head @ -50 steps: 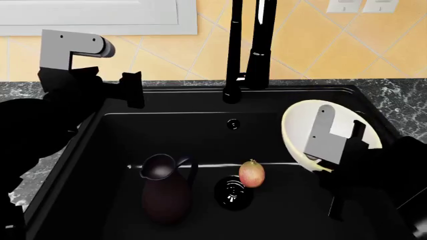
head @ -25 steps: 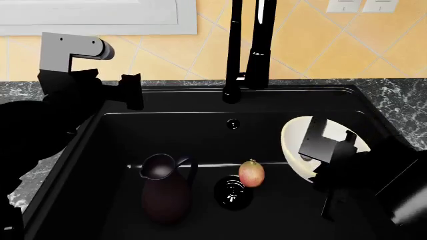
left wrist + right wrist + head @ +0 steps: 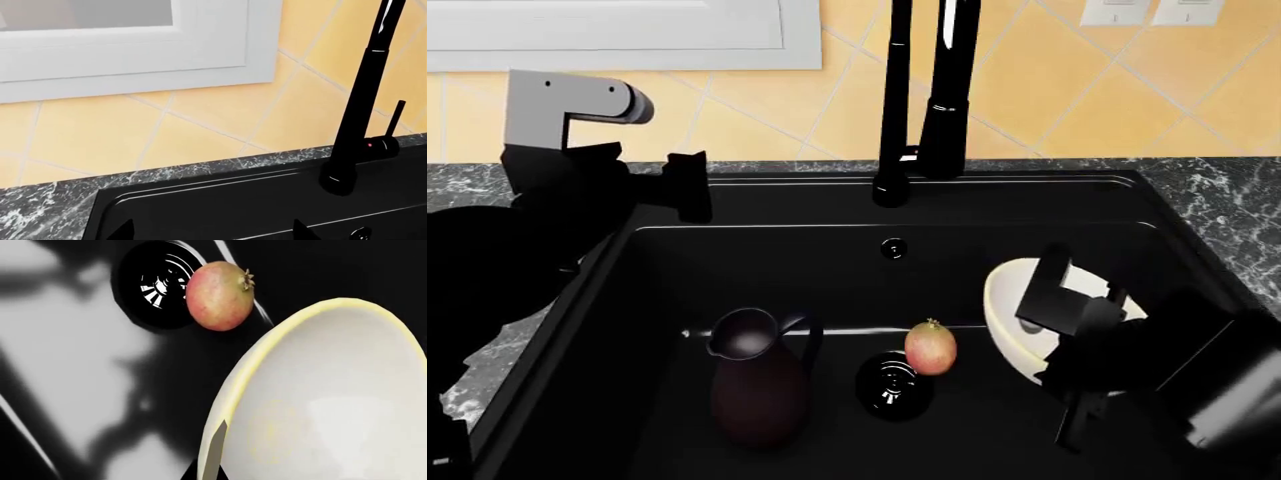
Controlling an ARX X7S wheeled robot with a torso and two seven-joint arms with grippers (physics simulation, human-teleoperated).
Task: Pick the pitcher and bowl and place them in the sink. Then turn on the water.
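We see the right gripper (image 3: pixel 1077 345) down inside the sink (image 3: pixel 654 300), jaws clamped on the rim of the bowl (image 3: pixel 1014 320), which hangs tilted at the basin's right side. The pitcher (image 3: pixel 757 380) stands upright on the sink floor, left of the drain (image 3: pixel 893 384), with the pomegranate (image 3: pixel 930 346) just beside that drain. Our left gripper (image 3: pixel 690 183) hovers over the sink's back-left corner, jaws spread apart, near the faucet (image 3: pixel 894 100).
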